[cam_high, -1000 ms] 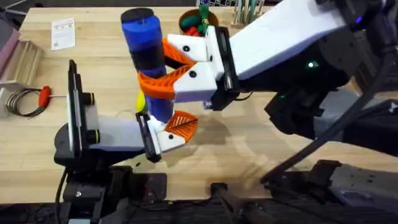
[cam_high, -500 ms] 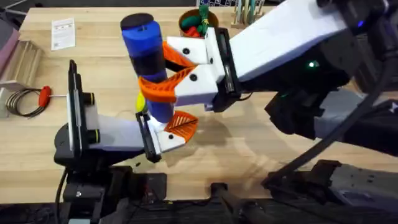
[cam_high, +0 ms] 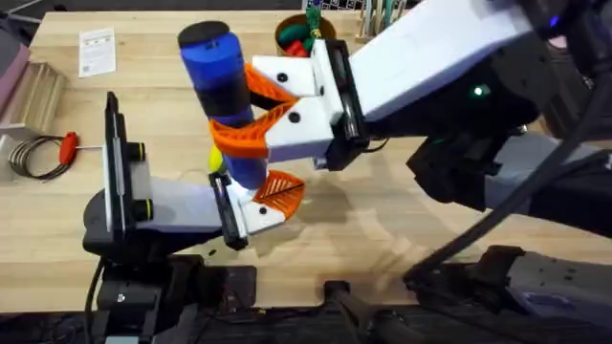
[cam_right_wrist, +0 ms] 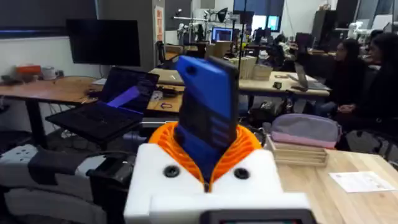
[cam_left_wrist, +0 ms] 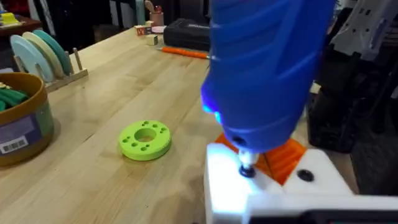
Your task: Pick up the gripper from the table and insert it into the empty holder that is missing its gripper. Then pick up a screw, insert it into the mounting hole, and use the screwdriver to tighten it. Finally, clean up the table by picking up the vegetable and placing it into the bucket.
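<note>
Right tool [cam_high: 251,110]: clamped on blue screwdriver [cam_high: 222,86], tip on screw in left tool. Left tool [cam_high: 263,201]: closed. Advice: keep driver upright, press steadily.

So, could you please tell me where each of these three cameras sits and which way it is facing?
Overhead: above the arm bases, looking down and forward at the table; both arms show, the right gripper clamping the screwdriver.
Left wrist: on the left arm, facing along the tabletop past the holder toward the bucket.
Right wrist: on the right arm, facing level into the room, its orange pads around the screwdriver.
Shared: all three show the blue screwdriver.
</note>
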You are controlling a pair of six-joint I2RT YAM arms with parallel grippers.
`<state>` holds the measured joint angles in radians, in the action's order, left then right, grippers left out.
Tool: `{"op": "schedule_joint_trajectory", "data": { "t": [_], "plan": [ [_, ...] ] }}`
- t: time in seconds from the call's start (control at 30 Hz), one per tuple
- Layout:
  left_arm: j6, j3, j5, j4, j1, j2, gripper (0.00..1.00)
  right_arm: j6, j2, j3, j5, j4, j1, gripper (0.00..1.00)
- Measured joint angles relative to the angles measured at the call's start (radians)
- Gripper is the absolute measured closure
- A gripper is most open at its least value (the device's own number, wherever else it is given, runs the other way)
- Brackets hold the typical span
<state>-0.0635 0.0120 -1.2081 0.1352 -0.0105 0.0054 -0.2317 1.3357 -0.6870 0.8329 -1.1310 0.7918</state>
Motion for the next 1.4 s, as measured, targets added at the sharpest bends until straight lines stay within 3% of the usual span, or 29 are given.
{"op": "schedule_joint_trajectory", "data": {
  "t": [0.23,0.47,0.67,0.9,1.07,1.2,1.4],
  "plan": [
    [-0.004,0.0,0.0,0.0,0.0,0.0,0.992,-0.008,0.025,-0.074,0.025,0.064,0.0,0.98],
    [-0.005,0.0,0.0,0.0,0.0,0.0,0.992,-0.01,0.017,-0.257,0.023,0.076,0.0,0.98],
    [-0.005,0.0,0.0,0.0,0.0,0.0,0.992,-0.009,-0.001,-0.277,0.025,0.167,-0.017,0.98],
    [-0.005,0.0,0.0,0.0,0.0,0.0,0.992,0.082,0.0,-0.279,-0.003,0.619,-0.162,0.98],
    [-0.005,0.0,0.0,0.0,0.0,0.0,0.992,0.231,0.006,-0.383,-0.05,1.092,-0.334,0.98],
    [-0.005,0.0,0.0,0.0,0.0,0.0,0.992,0.412,0.006,-0.529,-0.14,1.483,-0.448,0.98],
    [-0.005,0.0,0.0,0.0,0.0,0.0,0.992,0.72,0.005,-0.624,-0.354,1.776,-0.529,0.98]
  ]
}}
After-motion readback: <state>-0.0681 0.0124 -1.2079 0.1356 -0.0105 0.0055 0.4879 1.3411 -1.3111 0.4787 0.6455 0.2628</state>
